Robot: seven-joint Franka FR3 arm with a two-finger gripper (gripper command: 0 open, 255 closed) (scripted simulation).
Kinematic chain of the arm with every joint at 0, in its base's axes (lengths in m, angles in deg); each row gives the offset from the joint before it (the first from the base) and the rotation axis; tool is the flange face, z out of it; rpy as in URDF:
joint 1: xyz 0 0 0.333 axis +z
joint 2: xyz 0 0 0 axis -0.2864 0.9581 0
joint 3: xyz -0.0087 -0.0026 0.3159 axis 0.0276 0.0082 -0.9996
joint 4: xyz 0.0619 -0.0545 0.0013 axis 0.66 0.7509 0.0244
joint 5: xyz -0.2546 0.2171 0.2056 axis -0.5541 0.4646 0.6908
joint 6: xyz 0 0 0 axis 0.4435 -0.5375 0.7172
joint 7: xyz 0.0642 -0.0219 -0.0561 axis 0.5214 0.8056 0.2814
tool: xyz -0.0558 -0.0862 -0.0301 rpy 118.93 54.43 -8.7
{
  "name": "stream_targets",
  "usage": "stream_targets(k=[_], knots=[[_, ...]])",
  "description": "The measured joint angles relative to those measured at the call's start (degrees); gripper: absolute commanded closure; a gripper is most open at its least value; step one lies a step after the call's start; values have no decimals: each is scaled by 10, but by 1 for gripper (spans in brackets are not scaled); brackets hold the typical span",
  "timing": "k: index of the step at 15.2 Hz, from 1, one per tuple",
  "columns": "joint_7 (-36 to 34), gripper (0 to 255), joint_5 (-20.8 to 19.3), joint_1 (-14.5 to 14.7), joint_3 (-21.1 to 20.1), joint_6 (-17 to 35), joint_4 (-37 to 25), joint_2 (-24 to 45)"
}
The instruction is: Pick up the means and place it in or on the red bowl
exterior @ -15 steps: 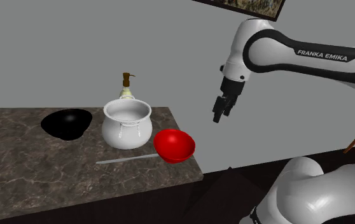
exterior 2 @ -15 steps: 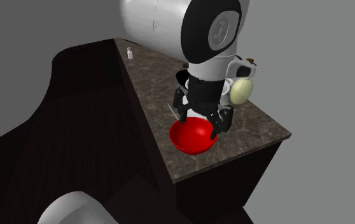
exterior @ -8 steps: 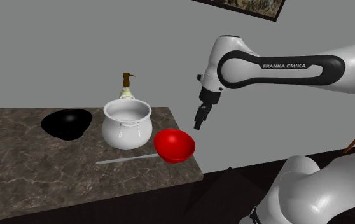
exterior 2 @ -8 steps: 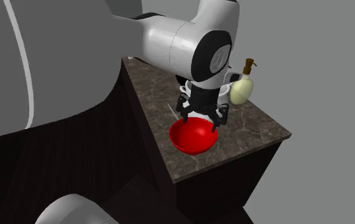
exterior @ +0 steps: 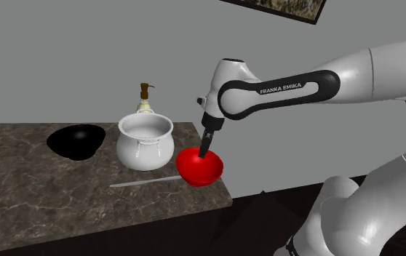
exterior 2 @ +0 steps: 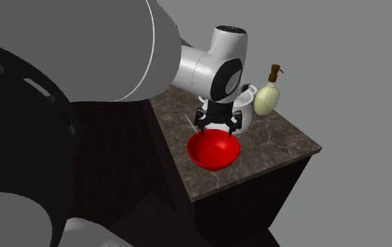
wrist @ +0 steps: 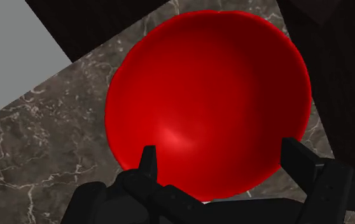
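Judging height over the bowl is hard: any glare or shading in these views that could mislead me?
Wrist view: a soft bright patch low inside the bowl, near the open gripper, its far wall darker. Shoulder view: even light, no marked shadow under the bowl. Second exterior view: the near part of the arm looms large and dark.

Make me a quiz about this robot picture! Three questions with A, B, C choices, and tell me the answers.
1. Where is the gripper?
A touching the ceiling
B down on the floor
C above the red bowl

2. How many bowls stand on the counter?
A one
B two
C five

3. The gripper's fingers are
A open, holding nothing
B shut on a spoon
C shut on a cup

Answers:
1 C: it hangs right over the red bowl.
2 B: the red one and a black bowl.
3 A: the fingers stand apart with nothing between them.
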Motion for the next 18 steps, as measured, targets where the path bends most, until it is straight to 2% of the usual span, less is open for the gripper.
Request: stream_targets(k=[7,12,18], knots=[[108,0,30,49,-16,110,-30,114],[190,0,52,74,-31,172,-64,187],[209,0,61,82,-37,212,-79,222]])
